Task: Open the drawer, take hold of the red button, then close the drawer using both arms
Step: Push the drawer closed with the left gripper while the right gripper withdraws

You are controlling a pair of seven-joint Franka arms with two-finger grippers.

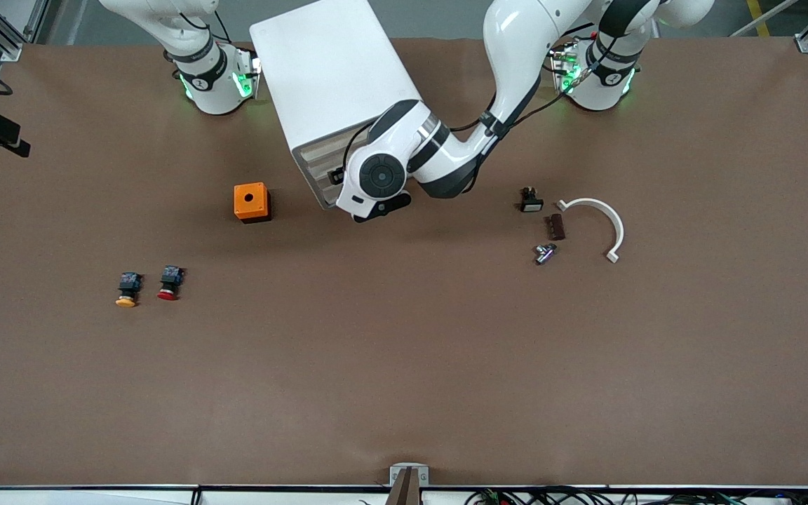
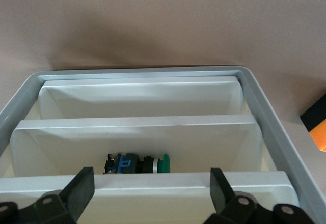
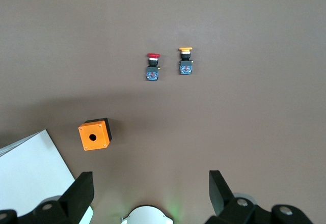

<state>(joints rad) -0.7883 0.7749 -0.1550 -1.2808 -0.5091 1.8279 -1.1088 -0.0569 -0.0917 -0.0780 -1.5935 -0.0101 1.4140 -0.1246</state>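
The white cabinet [image 1: 334,77] stands between the two arm bases, and its stacked drawer fronts [image 1: 316,172] face the front camera. My left gripper [image 2: 152,183] is at those fronts, open, with its black fingers [image 2: 81,186] on either side of one drawer's pale front edge [image 2: 153,189]. In the front view the left wrist [image 1: 379,179] hides that gripper. A green-capped button [image 2: 137,164] lies in the drawer just past that edge. The red button [image 1: 169,283] [image 3: 153,66] lies on the table toward the right arm's end. High over the table, my right gripper [image 3: 151,186] waits open and holds nothing.
A yellow-capped button [image 1: 127,289] lies beside the red one. An orange cube with a hole [image 1: 252,202] sits next to the cabinet. Toward the left arm's end lie a small black switch [image 1: 531,200], a brown block [image 1: 556,226], a metal piece [image 1: 546,253] and a white curved part [image 1: 604,221].
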